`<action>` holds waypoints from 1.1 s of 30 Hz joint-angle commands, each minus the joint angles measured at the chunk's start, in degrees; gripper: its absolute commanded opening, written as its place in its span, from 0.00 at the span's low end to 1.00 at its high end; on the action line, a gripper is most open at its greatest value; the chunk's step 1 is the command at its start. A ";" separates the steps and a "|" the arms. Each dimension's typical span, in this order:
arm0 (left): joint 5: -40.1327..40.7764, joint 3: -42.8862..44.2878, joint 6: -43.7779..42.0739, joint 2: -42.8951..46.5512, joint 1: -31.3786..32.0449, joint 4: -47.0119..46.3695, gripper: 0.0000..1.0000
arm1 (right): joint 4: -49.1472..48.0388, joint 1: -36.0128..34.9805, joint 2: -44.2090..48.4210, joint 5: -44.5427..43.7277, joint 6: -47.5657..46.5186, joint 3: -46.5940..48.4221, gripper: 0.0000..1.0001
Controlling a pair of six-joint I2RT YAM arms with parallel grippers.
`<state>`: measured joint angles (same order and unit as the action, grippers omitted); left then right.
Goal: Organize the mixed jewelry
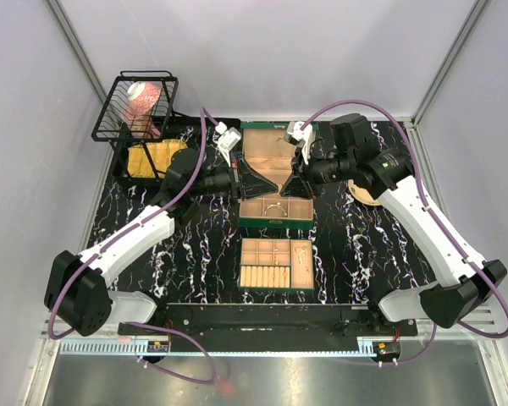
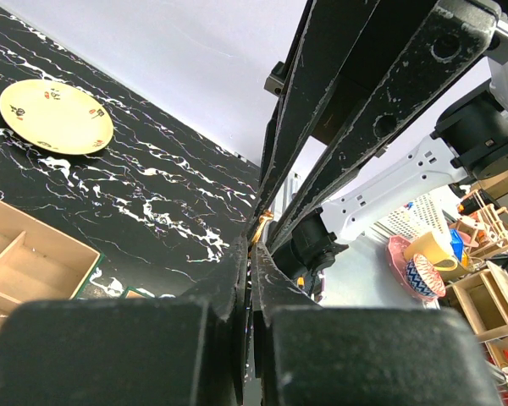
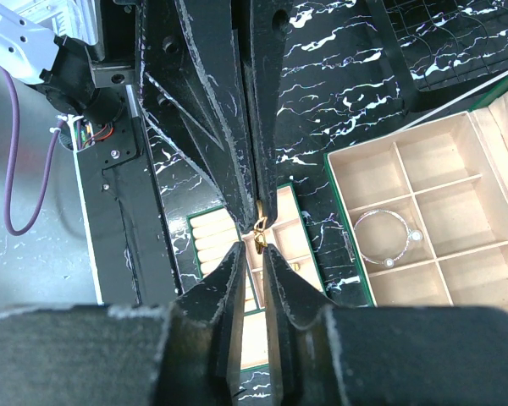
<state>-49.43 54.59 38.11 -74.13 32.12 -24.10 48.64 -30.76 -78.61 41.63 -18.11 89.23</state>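
Observation:
A tiny gold chain piece (image 3: 260, 228) hangs between the two grippers, which meet tip to tip above the green box (image 1: 271, 222). My left gripper (image 1: 273, 185) is shut on its upper end; the piece shows at the left fingertips (image 2: 262, 222). My right gripper (image 3: 254, 247) faces it with the jaws a narrow gap apart around the piece's lower end. A slim bangle (image 3: 385, 237) with two small beads lies in one beige compartment of the box and also shows in the top view (image 1: 275, 205). Other small pieces are too small to make out.
A separate green tray (image 1: 275, 264) with ring rolls and compartments sits nearer the arm bases. A round tan plate (image 2: 57, 117) lies right of the box, partly under the right arm. A black wire basket (image 1: 135, 106) and a yellow pad (image 1: 152, 158) stand at the back left.

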 commanded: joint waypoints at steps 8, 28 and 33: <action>-0.49 -0.27 1.09 -0.23 -0.30 -3.32 0.00 | -2.06 -0.61 0.83 1.00 0.27 2.53 0.19; -0.84 -0.53 1.44 -0.14 -0.30 -3.68 0.00 | -2.06 -0.61 0.21 0.74 0.88 3.14 0.00; -0.84 -0.62 1.62 -0.14 -0.30 -3.85 0.00 | -2.15 -0.53 0.30 0.47 1.14 3.41 0.00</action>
<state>-49.52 54.57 39.35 -74.30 32.12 -24.16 48.66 -30.76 -78.65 41.45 -17.72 89.76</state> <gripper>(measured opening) 0.008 0.011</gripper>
